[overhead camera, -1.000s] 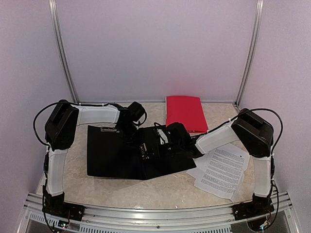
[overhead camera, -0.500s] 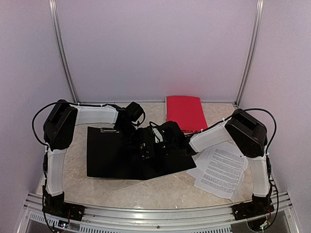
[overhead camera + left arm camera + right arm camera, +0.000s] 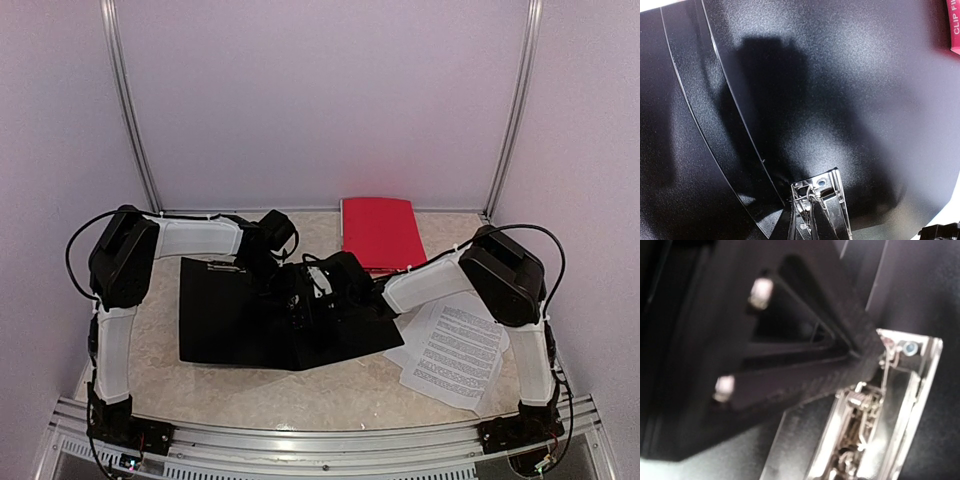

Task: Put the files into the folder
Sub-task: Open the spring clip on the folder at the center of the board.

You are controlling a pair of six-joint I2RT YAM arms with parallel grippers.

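A black folder (image 3: 225, 320) lies open on the table, its metal clip (image 3: 821, 192) along the spine. My left gripper (image 3: 283, 290) comes down on that clip, and its dark fingers (image 3: 812, 222) stand close together around the clip's upper end. The right gripper (image 3: 325, 297) hovers just to the right over the same clip (image 3: 875, 410); its own fingers do not show. In the right wrist view, a black triangular finger (image 3: 805, 355) of the left gripper touches the clip's top. The files (image 3: 455, 350), printed white sheets, lie loose to the right of the folder, partly under the right arm.
A red clip file (image 3: 380, 232) lies closed at the back, right of centre; its edge shows in the left wrist view (image 3: 954, 25). Grey walls and metal posts close in three sides. A metal rail (image 3: 320, 440) runs along the near edge.
The right arm has swung left, bringing its gripper closer to the left one over the clip. The left arm has hardly moved. The papers lie as before.
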